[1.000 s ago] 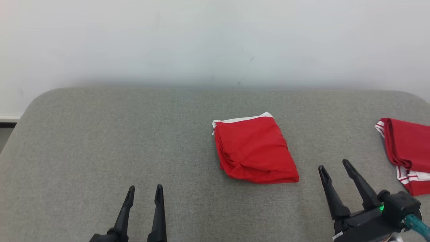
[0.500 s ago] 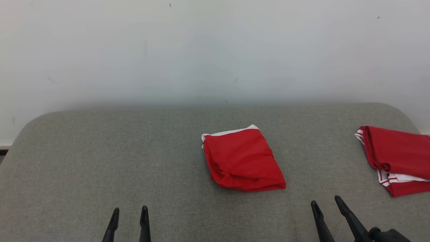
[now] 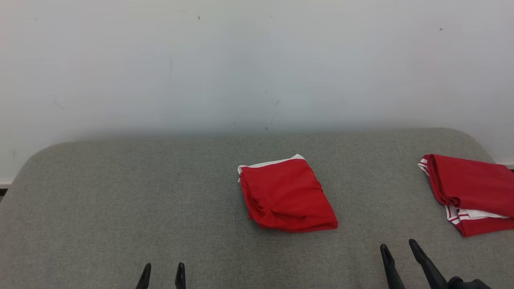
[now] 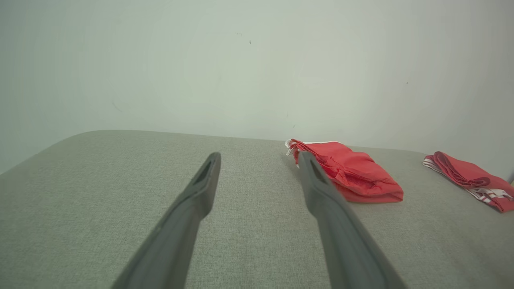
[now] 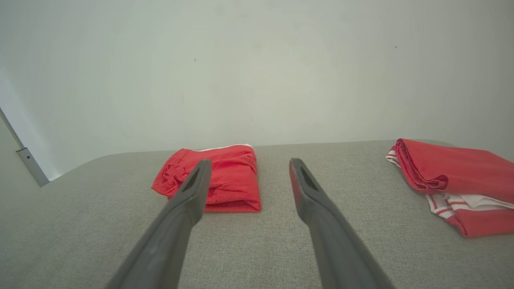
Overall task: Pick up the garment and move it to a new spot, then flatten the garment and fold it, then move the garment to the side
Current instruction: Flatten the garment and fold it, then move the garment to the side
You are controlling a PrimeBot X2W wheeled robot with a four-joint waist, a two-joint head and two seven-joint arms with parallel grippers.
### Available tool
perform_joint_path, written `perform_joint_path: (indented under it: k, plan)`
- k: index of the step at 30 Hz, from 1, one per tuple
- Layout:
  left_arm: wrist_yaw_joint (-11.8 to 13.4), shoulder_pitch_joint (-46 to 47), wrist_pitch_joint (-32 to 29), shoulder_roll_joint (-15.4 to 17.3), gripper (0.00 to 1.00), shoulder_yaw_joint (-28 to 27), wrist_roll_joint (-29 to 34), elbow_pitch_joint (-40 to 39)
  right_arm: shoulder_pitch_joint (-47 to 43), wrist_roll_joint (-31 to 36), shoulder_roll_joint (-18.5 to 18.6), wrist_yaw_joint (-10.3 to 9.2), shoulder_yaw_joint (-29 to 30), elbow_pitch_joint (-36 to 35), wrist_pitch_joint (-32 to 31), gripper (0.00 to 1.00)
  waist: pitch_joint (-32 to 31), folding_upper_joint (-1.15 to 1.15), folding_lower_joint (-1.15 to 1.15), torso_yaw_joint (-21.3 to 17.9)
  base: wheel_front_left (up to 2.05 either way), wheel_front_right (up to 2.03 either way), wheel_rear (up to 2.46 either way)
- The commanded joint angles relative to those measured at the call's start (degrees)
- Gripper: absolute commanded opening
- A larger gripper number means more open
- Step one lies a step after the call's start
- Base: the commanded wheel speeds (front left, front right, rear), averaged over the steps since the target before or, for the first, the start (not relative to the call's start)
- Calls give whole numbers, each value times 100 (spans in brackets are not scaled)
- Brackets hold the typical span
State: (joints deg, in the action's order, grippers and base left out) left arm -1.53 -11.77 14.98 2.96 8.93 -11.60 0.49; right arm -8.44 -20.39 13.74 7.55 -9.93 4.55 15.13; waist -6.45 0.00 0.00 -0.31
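While both claws idle, folded red garment lies mid-surface

Where the grey padded surface [image 3: 120,192] reaches its near edge, left gripper [image 3: 163,268] shows as two dark fingertips, spread, nothing between them. Right gripper [image 3: 398,245] sits near the front right corner, fingers likewise spread and empty, leaning a little to the left. Both are clear of any cloth.

Further in, about the middle of the surface and slightly right of centre: red garment [image 3: 287,196], folded into a compact, rumpled rectangle. White band runs along its far edge; loose folds bunch on its left and near sides. It lies flat, well apart from both grippers.

At the right edge: second red garment [image 3: 470,188], folded, white-and-red striped trim showing beneath its near side, well apart from the first.

Beyond the far edge: pale wall [image 3: 241,60], a few small dark marks.
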Motion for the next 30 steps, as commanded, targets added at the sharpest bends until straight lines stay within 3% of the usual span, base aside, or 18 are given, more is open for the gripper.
perform_joint_path:
  k: [1,19,23,30]
  plan:
    - [-19,-27,20,-9,100,-4,-3,22,-56,22,-41,-16,18,13,1,100,9,0,0,14,0,0,0]
    - [27,39,20,-11,100,37,23,94,-33,-325,-170,-17,111,103,1,100,95,0,0,80,0,0,0]
    - [23,104,20,-11,100,93,124,65,55,-827,-165,-17,4,403,0,100,178,0,0,144,0,0,0]
    - [-42,263,20,-11,100,218,246,122,980,-1930,384,-17,-556,1067,-251,100,479,0,0,267,0,0,0]
